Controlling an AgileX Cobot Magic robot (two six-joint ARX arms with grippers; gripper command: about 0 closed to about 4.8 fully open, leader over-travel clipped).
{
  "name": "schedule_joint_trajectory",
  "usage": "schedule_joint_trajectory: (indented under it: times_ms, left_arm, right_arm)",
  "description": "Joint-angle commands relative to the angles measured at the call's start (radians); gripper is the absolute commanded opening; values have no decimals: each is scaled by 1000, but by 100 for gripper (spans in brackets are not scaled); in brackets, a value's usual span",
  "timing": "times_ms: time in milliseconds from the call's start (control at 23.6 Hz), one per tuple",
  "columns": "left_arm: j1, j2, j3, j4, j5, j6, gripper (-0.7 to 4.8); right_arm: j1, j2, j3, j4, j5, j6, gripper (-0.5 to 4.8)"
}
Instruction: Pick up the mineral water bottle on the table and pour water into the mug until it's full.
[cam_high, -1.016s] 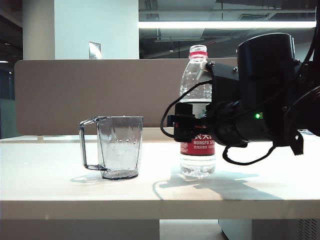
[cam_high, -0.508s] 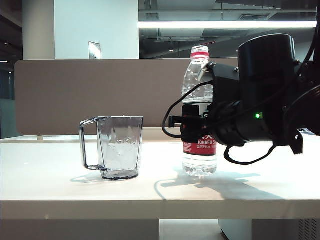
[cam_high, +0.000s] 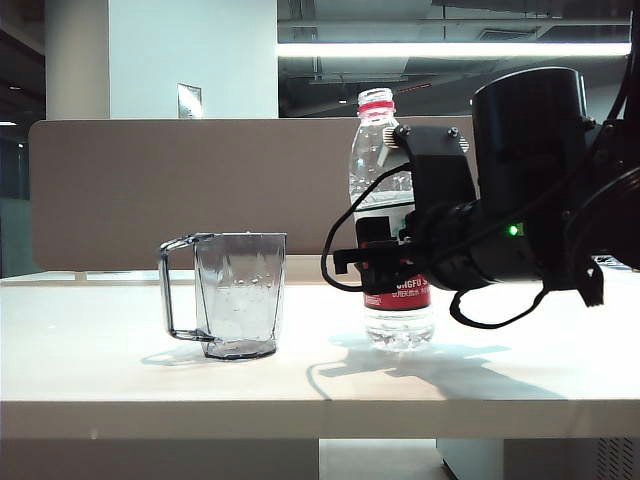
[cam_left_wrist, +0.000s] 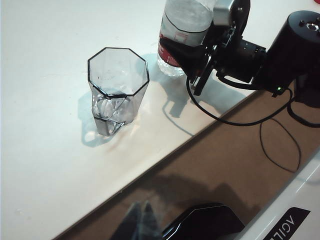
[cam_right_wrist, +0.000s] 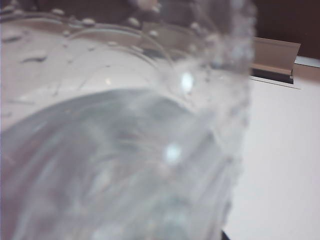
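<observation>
In the exterior view, the mineral water bottle (cam_high: 391, 215) leans with its top toward the mug (cam_high: 238, 294), its base just above the table (cam_high: 120, 370). The right gripper (cam_high: 385, 262) is closed around the bottle at the label and covers most of it. There is free white surface between mug and bottle, and more in front up to the thick front edge.

In the left wrist view, the mug (cam_left_wrist: 116, 87) stands upright with its octagonal rim open and its handle toward the table's edge. The bottle (cam_left_wrist: 182, 31) is cut off at the frame border. The left gripper is fully closed and holds nothing.

In the right wrist view, the bottle (cam_right_wrist: 120, 125) fills the frame, blurred, with drops on the inside wall; the fingers are not visible.
</observation>
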Motion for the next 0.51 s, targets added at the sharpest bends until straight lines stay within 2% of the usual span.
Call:
schedule_joint_trajectory:
  times_ms: [42,381,508]
  left_arm:
    - [-1,-2,5,6,4,0,-5]
    - [-1,-2,5,7,4,0,-5]
    - [-1,-2,5,6,4,0,-5]
  right_arm:
    - [-7,-1,31,-125,8,-30,259]
    - [-6,-45,109,-287,9,-156,259]
    - [-6,-75,148,-391,10,-248,260]
